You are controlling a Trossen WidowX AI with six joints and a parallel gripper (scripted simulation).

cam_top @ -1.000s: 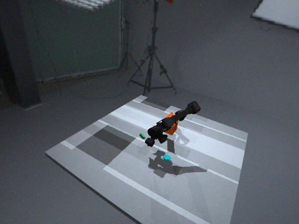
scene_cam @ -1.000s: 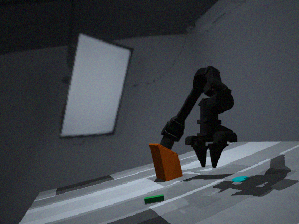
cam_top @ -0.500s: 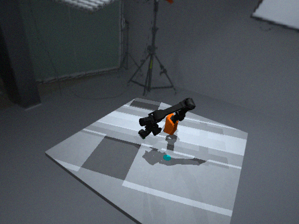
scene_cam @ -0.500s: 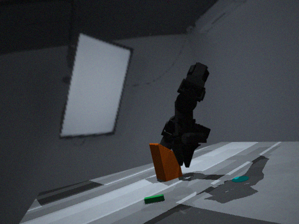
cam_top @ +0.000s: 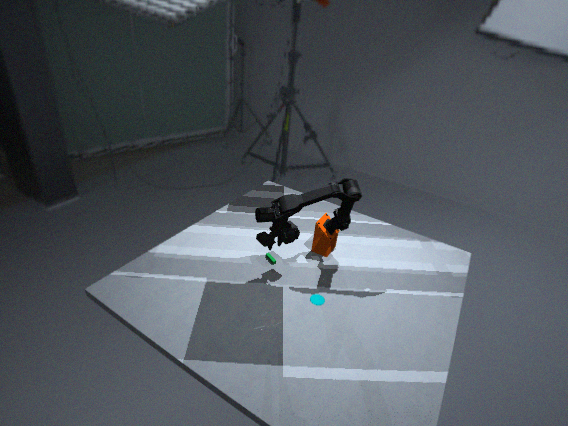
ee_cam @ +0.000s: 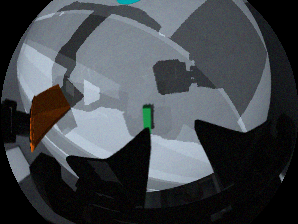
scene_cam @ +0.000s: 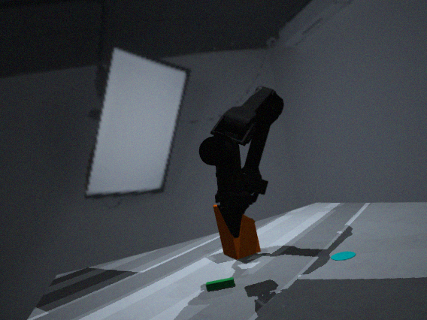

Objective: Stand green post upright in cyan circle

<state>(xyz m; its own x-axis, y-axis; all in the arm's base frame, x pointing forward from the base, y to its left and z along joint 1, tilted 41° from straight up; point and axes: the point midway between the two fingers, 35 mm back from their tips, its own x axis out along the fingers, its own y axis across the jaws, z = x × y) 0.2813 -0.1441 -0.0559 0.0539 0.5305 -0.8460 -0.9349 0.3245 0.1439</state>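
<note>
The green post [cam_top: 270,258] [scene_cam: 220,284] [ee_cam: 147,117] lies on its side on the table. The cyan circle [cam_top: 317,300] [scene_cam: 343,256] is a flat disc on the table, some way from the post; its edge also shows at the top of the wrist view [ee_cam: 129,1]. My gripper [cam_top: 275,246] [scene_cam: 235,236] [ee_cam: 172,127] points down, open and empty, above the table near the post. In the wrist view the post shows just beyond the tip of the left finger, not midway between the fingers. In the exterior view the fingers overlap.
An orange block [cam_top: 325,236] [scene_cam: 246,238] [ee_cam: 48,112] with slanted sides stands at the arm's base, behind the gripper in the exterior view. The table [cam_top: 370,330] carries light and dark bands and the arm's shadows.
</note>
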